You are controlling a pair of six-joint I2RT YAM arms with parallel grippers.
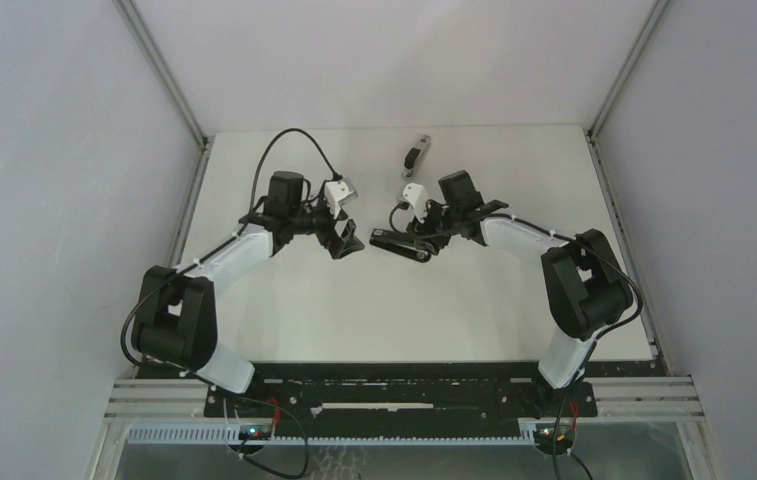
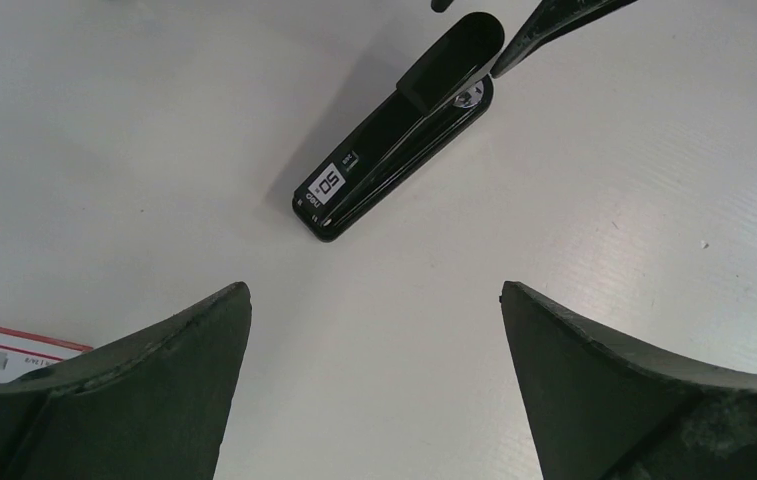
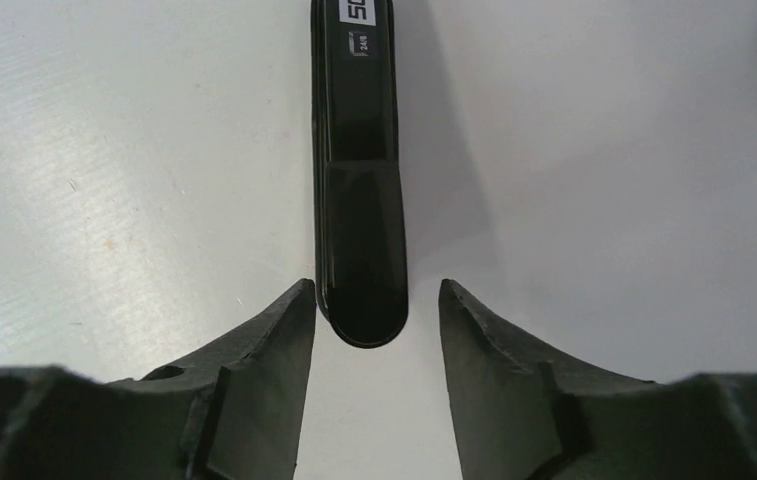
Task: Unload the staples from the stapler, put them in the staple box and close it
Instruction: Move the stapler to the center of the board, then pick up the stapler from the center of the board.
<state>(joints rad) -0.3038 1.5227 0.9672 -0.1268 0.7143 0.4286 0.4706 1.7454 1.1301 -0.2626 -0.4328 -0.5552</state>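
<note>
We see the black stapler [image 1: 399, 243] lying flat on the white desk [image 1: 354, 320], between the two arms and about midway across. It lies closed, and we cannot tell from any view whether the staples are inside it. A white label [image 2: 329, 185] printed "50" sits near the end that faces the left arm.

The right gripper [image 1: 419, 243] is down at the stapler's rounded rear end. In the right wrist view its fingers [image 3: 274, 330] flank that end, parted a little wider than the body. One finger is at the stapler's edge and a slim gap shows on the other side, so it is not pinching.

The left gripper [image 1: 347, 240] hangs just short of the labelled end with its jaws spread wide and nothing between them.

In the left wrist view, a red-and-white box [image 2: 4, 350] peeks out behind one left finger. Toward the far edge of the desk lies a small grey metallic object [image 1: 415, 155], too small for us to identify.
</note>
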